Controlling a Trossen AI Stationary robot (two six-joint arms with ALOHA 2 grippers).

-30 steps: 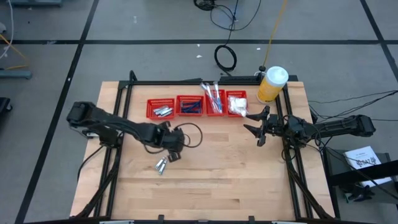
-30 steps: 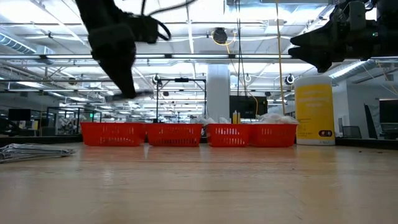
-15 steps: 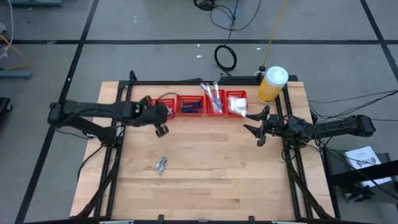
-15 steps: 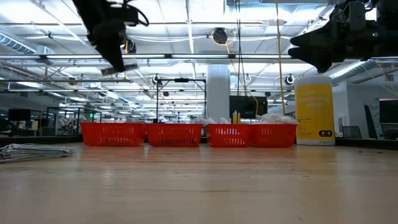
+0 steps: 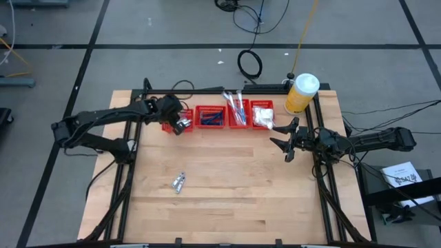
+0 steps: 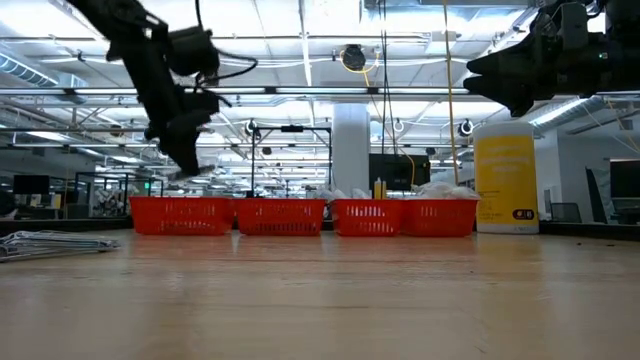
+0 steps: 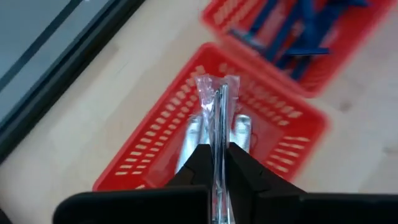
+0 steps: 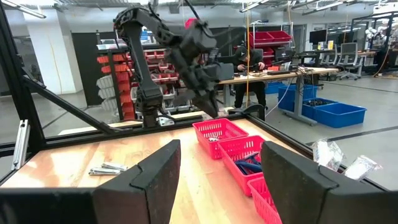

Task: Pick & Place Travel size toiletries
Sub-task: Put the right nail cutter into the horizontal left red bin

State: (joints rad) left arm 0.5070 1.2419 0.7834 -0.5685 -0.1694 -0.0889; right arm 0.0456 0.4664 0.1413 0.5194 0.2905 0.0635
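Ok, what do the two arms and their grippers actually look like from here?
Both arms are dark, nearly black, built of jointed tubular segments. A thin black cable loops loose near the wrist of the left arm. The left gripper ends in two flat, tapered black fingers; the right gripper has broad, angular black fingers. No markings show.

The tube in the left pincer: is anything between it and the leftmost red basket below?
Nothing visible. The left pincer holds the tube right above the leftmost basket, whose top is open; only other tubes lie inside.

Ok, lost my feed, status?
Left pincer shut on wrapped tube above leftmost basket. Right pincer open, waiting. Tubes on table.
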